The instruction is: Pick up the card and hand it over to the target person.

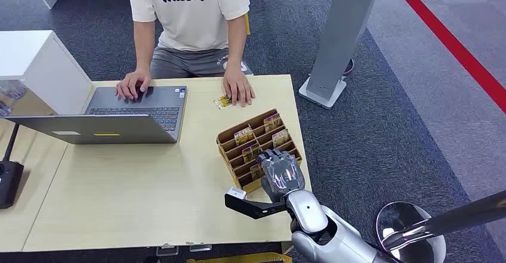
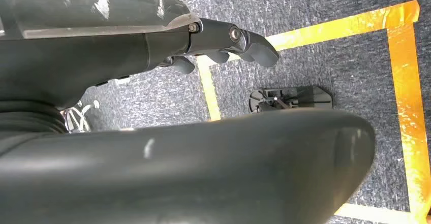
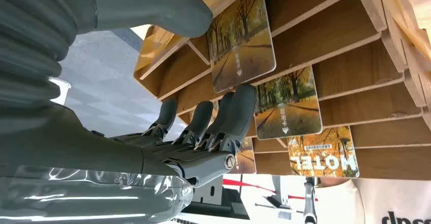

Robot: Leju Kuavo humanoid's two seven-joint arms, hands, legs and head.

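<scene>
Right robot hand [image 1: 281, 172]: fingers [image 3: 239, 113] apart, thumb and fingertips around nearest card [image 3: 243, 38], not clearly clamped.
Card: upright in wooden card rack [image 1: 231, 142] on worktop [image 1: 137, 197].
Left robot hand [image 2: 223, 41]: fingers extended, holding nothing, over carpet.

Bright, even room light is falling from above; glare is showing on the right hand's [image 3: 152, 148] clear cover.
</scene>
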